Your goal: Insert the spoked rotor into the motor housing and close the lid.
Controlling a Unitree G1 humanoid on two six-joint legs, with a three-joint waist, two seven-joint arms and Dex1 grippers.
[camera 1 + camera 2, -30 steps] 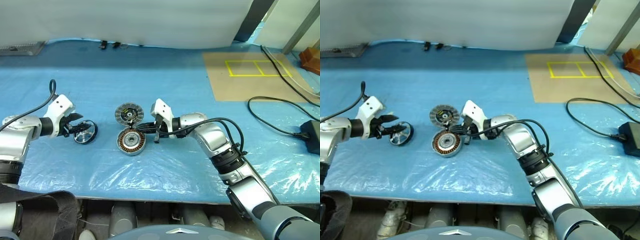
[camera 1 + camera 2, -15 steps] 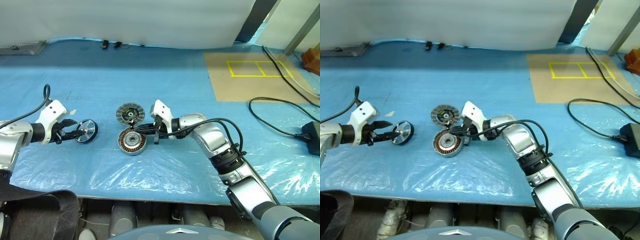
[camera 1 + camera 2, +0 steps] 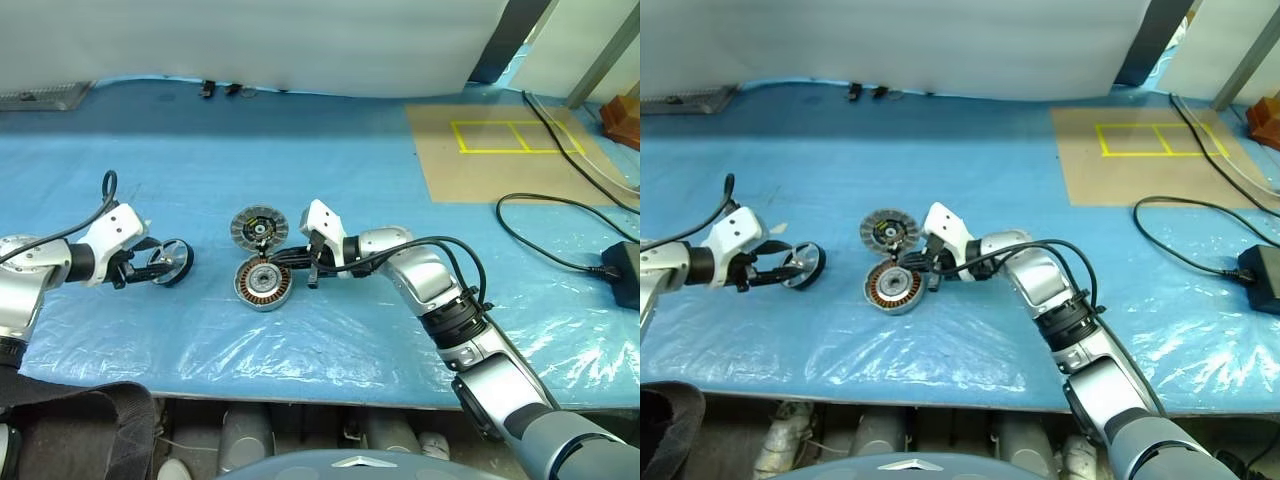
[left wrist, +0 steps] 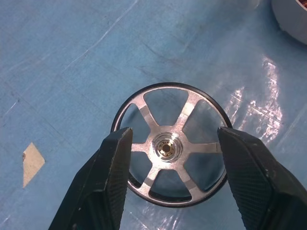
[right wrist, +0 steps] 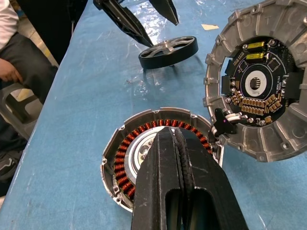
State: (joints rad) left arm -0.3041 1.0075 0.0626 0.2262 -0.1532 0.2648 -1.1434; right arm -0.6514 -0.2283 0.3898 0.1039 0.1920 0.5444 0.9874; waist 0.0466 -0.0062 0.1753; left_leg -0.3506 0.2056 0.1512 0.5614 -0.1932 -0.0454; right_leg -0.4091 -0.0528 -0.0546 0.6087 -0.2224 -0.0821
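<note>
The left hand (image 4: 168, 158) is part open at the rotor (image 4: 170, 148); grip it and carry it level to the housing (image 5: 158, 153). The right hand (image 5: 180, 139), closed and empty, rests over the housing and should clear off first.

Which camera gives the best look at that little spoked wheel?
The left wrist view: the spoked wheel sits face-on between the left gripper's fingers, spokes and hub plain. The head views show it small and at a slant; the right wrist view shows it tilted, farther off.
</note>
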